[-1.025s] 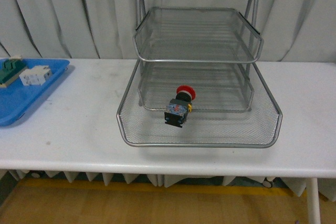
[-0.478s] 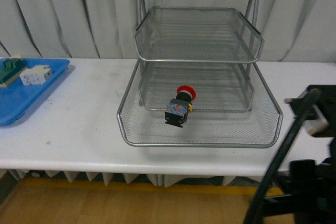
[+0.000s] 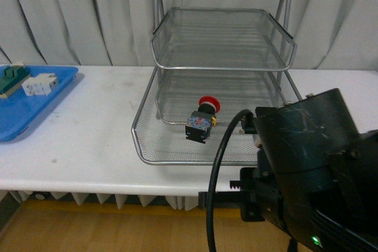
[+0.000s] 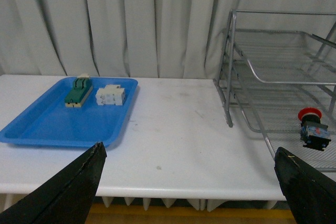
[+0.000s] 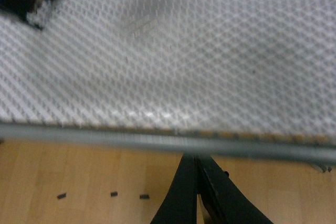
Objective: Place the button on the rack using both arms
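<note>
Red cap, dark body with blue and yellow bits noted on button [image 3: 202,119]. Silver diamond mesh seen on rack [image 3: 224,39]. White counter [image 3: 88,140]; blue tray [image 3: 29,107]; glossy black right arm [image 3: 313,175].

White table [image 3: 94,146]: rack [image 3: 224,156] centre, blue tray [image 3: 29,110] left.

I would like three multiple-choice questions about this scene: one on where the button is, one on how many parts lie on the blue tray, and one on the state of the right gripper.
1. Where is the button?
A. middle tier of the rack
B. top tier
C. on the blue tray

2. How many parts lie on the blue tray?
A. none
B. two
C. four

3. How is the right gripper?
A. wide open
B. holding the button
C. shut, empty

Answers: 1 A, it sits on the middle mesh; 2 B, a green-topped block and a white part; 3 C, the fingers meet with nothing between.
</note>
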You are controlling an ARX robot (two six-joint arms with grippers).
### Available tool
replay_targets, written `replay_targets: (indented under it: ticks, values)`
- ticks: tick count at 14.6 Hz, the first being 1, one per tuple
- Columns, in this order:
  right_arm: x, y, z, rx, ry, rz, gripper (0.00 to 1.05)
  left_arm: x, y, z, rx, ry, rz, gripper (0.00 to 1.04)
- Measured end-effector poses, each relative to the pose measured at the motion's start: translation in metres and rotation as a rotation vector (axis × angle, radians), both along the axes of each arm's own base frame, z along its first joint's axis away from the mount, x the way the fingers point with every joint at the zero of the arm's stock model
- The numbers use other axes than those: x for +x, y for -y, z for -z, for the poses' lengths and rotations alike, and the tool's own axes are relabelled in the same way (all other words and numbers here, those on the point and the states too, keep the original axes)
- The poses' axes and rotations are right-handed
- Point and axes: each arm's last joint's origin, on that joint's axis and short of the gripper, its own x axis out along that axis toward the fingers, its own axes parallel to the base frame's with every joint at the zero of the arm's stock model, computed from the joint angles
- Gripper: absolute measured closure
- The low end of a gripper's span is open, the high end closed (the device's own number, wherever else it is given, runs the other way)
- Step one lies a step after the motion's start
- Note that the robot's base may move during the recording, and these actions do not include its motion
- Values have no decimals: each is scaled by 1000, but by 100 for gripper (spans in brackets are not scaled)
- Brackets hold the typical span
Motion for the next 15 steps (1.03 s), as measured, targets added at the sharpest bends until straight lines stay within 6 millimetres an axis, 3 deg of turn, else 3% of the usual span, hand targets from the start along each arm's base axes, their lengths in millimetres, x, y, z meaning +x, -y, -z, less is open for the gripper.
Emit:
replay_targets:
  ticks: [8,11,13,15]
  values:
    - [100,-19,5,-101,134,80,103,0,0,0,0,0,0,7]
    - [147,-27,-7,-118,278,77,103,0,0,0,0,0,0,7]
    - [152,-23,-9,-134,281,62,103,0,0,0,0,0,0,7]
    - [132,-12,-8,-99,253,30,103,0,0,0,0,0,0,7]
